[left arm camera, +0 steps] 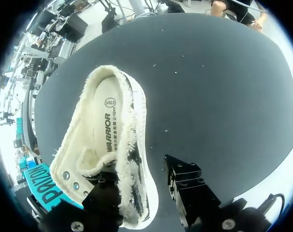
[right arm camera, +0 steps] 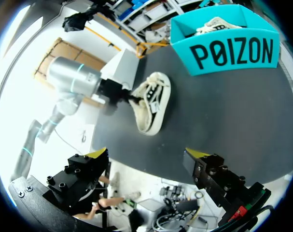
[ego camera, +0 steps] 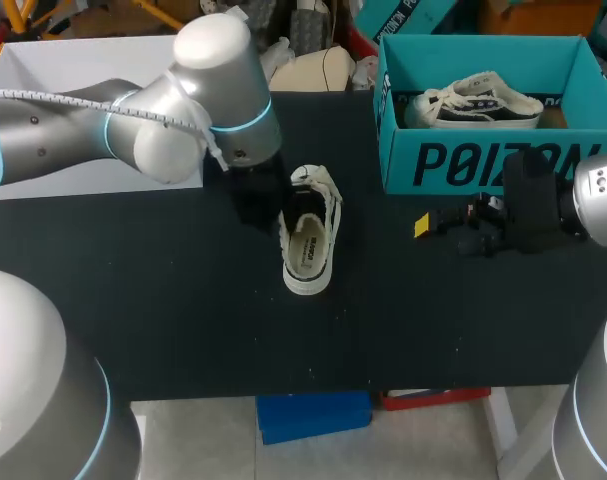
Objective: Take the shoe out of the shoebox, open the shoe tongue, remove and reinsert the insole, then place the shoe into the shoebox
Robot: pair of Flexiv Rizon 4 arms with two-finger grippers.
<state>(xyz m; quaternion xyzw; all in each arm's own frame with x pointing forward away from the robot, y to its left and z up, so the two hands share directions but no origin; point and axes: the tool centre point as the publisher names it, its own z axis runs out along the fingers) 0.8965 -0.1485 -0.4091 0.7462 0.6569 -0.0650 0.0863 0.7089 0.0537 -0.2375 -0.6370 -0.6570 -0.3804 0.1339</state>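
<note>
A white low sneaker (ego camera: 308, 240) lies on the black table, its opening up and the printed insole (left arm camera: 104, 133) showing inside. My left gripper (ego camera: 266, 205) is at its laced end. In the left wrist view the left gripper (left arm camera: 136, 164) straddles the shoe's side wall: one finger (left arm camera: 105, 191) is inside by the eyelets, the other (left arm camera: 185, 186) stands just outside the sole, apart from it. The teal shoebox (ego camera: 483, 165) stands at the back right with a second sneaker (ego camera: 473, 100) in it. My right gripper (ego camera: 448, 232) hovers open in front of the box, holding nothing.
A white box (ego camera: 53, 70) sits at the back left behind my left arm. From the right wrist, the right gripper (right arm camera: 146, 154) looks over the sneaker (right arm camera: 151, 104) and shoebox (right arm camera: 233, 48). Bare black tabletop (ego camera: 183, 320) stretches along the front.
</note>
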